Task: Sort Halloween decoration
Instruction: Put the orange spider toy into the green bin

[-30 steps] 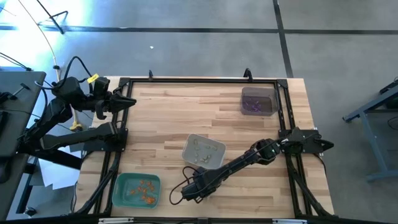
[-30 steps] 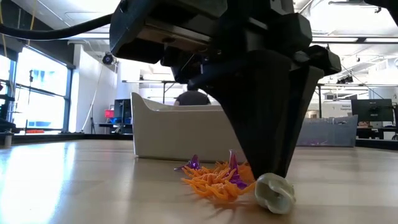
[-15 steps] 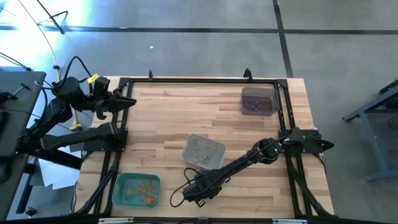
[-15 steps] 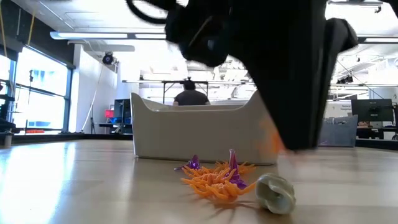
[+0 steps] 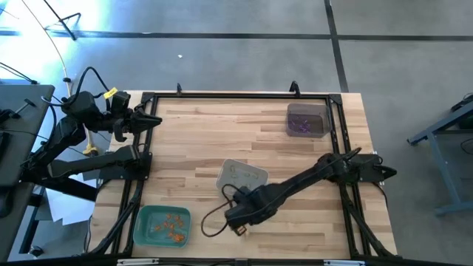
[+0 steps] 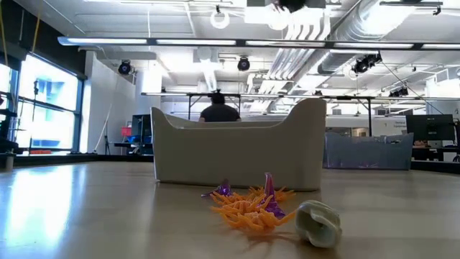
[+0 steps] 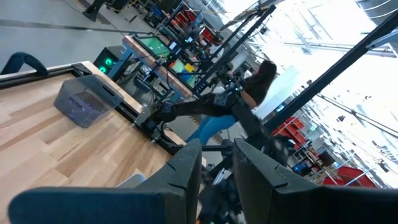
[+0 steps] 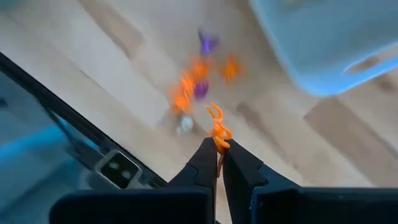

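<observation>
High view: right gripper (image 5: 238,224) raised near the grey tray (image 5: 255,174), green tray (image 5: 142,222) with orange pieces beside; left gripper (image 5: 151,120) parked at the table edge, fingers partly open, empty. Low view: mixed pile (image 6: 251,205) lying before the tray. Right wrist view: fingers (image 8: 205,163) closed on an orange trinket (image 8: 218,129), probably for the green tray.

A light wooden table (image 5: 207,140) is carrying three trays: a dark tray (image 5: 307,120) is sitting toward one o'clock, a grey tray (image 5: 238,176) is resting near the middle toward six o'clock, and a green tray (image 5: 162,224) is lying at seven o'clock. A small heap of orange and purple trinkets (image 6: 250,205) is lying on the bare wood just in front of the grey tray, with a pale whitish trinket (image 6: 318,221) lying just beside it.
</observation>
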`<control>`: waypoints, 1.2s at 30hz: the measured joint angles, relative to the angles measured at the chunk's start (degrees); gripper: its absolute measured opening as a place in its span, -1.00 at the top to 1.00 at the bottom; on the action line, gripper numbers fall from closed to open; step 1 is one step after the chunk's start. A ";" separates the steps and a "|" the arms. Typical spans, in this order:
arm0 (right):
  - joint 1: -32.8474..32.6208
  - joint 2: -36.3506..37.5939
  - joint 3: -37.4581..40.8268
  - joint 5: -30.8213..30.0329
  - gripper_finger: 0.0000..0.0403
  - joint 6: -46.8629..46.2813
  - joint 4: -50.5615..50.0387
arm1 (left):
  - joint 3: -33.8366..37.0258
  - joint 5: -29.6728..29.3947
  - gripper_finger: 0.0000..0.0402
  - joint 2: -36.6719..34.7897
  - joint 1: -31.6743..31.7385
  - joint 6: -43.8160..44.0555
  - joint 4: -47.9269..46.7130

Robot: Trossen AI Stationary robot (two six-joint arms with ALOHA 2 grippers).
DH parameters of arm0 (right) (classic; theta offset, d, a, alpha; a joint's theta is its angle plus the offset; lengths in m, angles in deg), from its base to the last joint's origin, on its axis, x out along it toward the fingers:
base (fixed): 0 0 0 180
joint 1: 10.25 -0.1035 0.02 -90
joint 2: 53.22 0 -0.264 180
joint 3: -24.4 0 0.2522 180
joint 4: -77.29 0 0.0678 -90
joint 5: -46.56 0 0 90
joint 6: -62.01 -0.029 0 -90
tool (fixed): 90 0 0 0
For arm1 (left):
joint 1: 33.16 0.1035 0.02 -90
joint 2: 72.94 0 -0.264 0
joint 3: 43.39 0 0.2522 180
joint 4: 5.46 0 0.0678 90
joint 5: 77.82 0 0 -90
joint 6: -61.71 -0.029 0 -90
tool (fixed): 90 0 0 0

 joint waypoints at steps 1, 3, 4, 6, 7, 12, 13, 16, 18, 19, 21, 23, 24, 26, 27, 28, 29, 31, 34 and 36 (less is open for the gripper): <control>0.08 1.07 0.00 -1.33 0.97 0.01 0.05 | 0.00 0.01 0.62 0.00 -0.02 0.00 -0.02; 0.40 3.17 0.00 -4.54 0.97 0.01 0.46 | 0.00 0.01 0.62 0.00 0.00 0.00 0.00; 0.48 4.25 0.00 -6.49 0.97 0.10 0.88 | 0.00 -0.01 0.62 0.01 -0.01 -0.01 -0.01; 0.78 6.35 0.00 -10.96 0.97 1.32 2.41 | 0.00 -0.01 0.62 0.00 0.00 0.00 0.00; 0.91 7.34 0.00 -13.39 0.97 2.26 4.14 | 0.00 -0.01 0.62 0.00 0.00 -0.02 0.00; 2.03 10.06 0.00 -21.70 0.97 12.70 19.76 | 0.00 -0.01 0.62 0.00 0.00 0.02 -0.02; 2.37 10.10 0.00 -21.77 0.97 16.00 24.32 | 0.00 -0.01 0.62 0.00 0.00 0.02 0.00; 3.23 9.92 0.00 -21.52 0.97 25.42 36.79 | 0.00 -0.01 0.62 0.00 -0.01 0.02 0.00; 3.96 9.44 -0.11 -21.18 0.97 29.80 43.28 | 0.00 -0.01 0.62 0.00 0.00 0.04 0.00; 4.28 9.27 -0.09 -21.01 0.97 31.21 44.68 | 0.00 -0.01 0.62 0.00 0.00 0.04 -0.02; 5.11 8.60 -0.07 -21.02 0.97 32.84 47.03 | 0.00 -0.01 0.62 0.00 0.00 0.04 0.02; 5.68 8.39 -0.02 -21.00 0.97 33.01 47.08 | 0.00 -0.01 0.62 0.00 -0.01 0.04 -0.01; 6.03 8.03 -0.02 -21.00 0.97 33.01 47.52 | 0.00 -0.01 0.62 0.01 -0.02 0.04 0.01; 6.44 7.50 -0.05 -20.87 0.97 33.02 47.90 | 0.00 -0.01 0.62 0.00 0.00 0.07 0.00; 6.54 6.81 -0.02 -20.58 0.97 33.02 48.26 | 0.00 -0.01 0.62 0.02 -0.02 0.07 0.00; 6.79 6.12 -0.02 -20.14 0.97 33.07 50.15 | 0.00 -0.03 0.62 0.00 0.00 0.07 0.00; 6.96 5.61 -0.02 -19.49 0.97 33.59 51.28 | 0.00 -0.03 0.62 0.02 -0.02 0.09 0.00; 6.99 4.00 0.00 -18.06 0.97 34.42 55.32 | 0.00 -0.28 0.62 0.00 -0.02 0.68 0.04; 7.15 1.53 0.00 -16.02 0.97 34.72 60.01 | 0.00 -1.12 0.62 0.01 -0.02 1.54 0.04; 7.22 -0.31 0.00 -15.45 0.97 34.61 61.87 | 0.00 -1.86 0.62 0.02 0.00 1.55 0.00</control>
